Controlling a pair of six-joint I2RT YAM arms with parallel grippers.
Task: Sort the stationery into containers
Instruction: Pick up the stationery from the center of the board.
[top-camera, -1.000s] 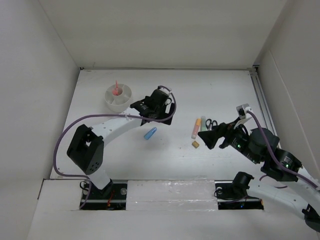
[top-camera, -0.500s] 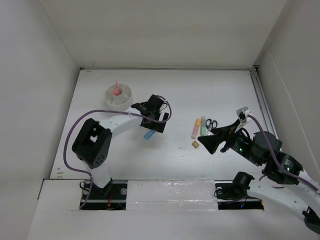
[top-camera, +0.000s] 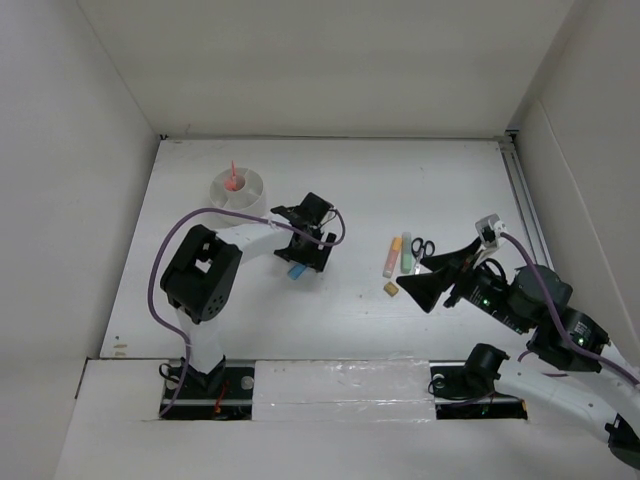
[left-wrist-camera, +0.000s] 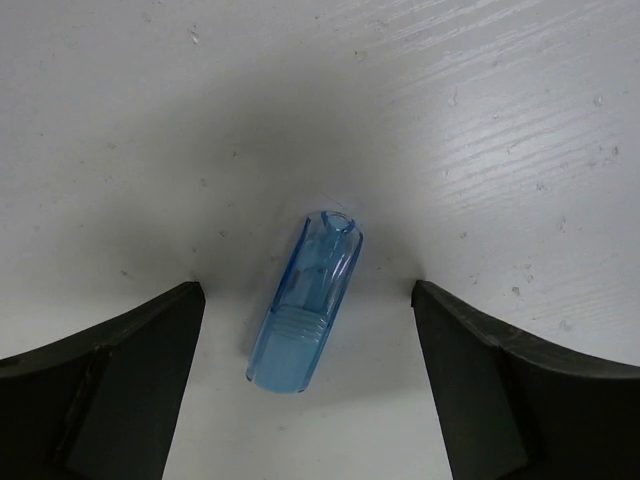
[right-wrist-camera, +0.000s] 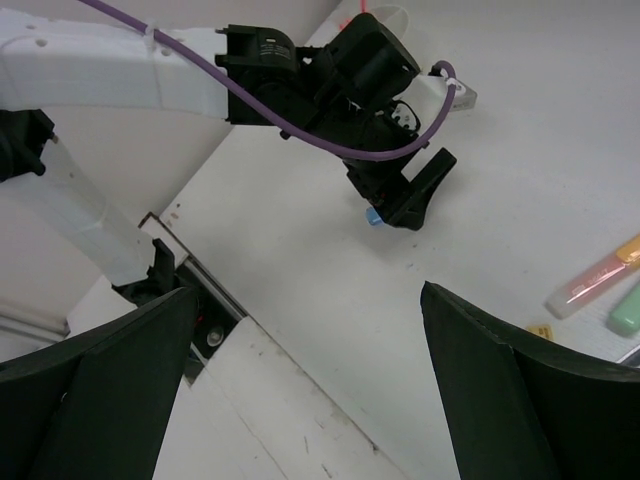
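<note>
Left hand low over the tabletop, fingers spread and released, straddling the blue capsule-shaped piece; a gap shows on each side, no contact seen. The piece lies flat at centre-left of the top view, below and right of the white cup, which holds one pink pen upright. Right hand at lower right, fingers wide, grasping nothing. Near its tips: tan eraser cube; above that, orange highlighter, green highlighter and scissors side by side.
</note>
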